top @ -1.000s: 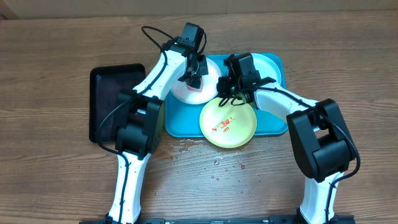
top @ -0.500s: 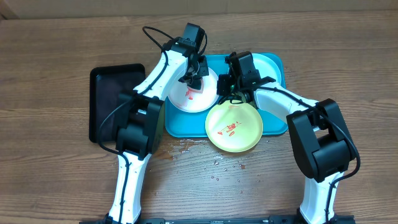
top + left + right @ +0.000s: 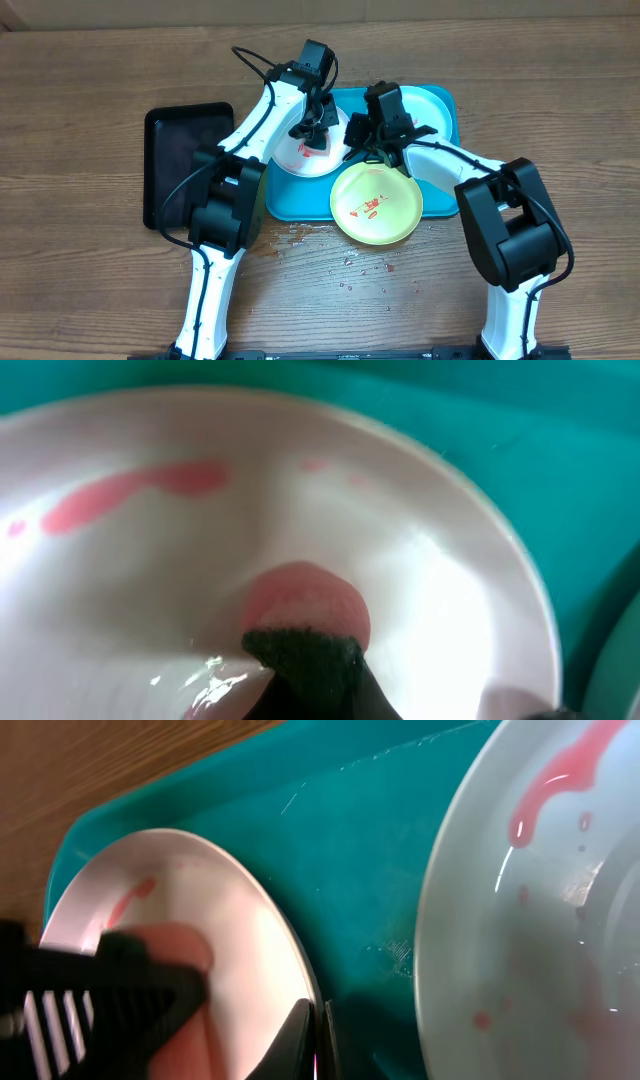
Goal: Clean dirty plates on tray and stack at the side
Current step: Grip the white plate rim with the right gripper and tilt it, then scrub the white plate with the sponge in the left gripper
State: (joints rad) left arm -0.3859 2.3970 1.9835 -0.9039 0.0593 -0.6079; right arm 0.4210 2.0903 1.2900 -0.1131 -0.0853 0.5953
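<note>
A: Left gripper point(image 3: 303, 660)?
B: Pressed together into a single dark tip, pinching a pinkish rounded lump point(image 3: 305, 598) and holding it down on the white round plastic plate point(image 3: 440, 580).
A: And on that plate?
B: To one side of the lump, red smears point(image 3: 130, 490).
A: Right gripper point(image 3: 315, 1038)?
B: Nipped shut on the rim of that white plate, on the side facing the pale mint round plastic plate point(image 3: 560, 920).
A: State of the mint one?
B: Across it, pink drips and specks; apart from the white plate, with a strip of bare tray between.
A: Which tray?
B: The large turquoise rectangular plastic tray point(image 3: 360, 850) with a raised rim, carrying the white plate at its left and the mint plate in its far right corner.
A: Third plate?
B: A yellow-green rimmed round plastic plate point(image 3: 376, 203), with red marks point(image 3: 368, 207) in the middle, lying at the tray's near edge and hanging over it above the tabletop point(image 3: 100, 280); just in front of the right gripper.
A: Beyond the tray?
B: Just to the left, a small black rectangular tray point(image 3: 185, 160); on the wood near the yellow-green plate, scattered wet spots point(image 3: 296, 233).
</note>
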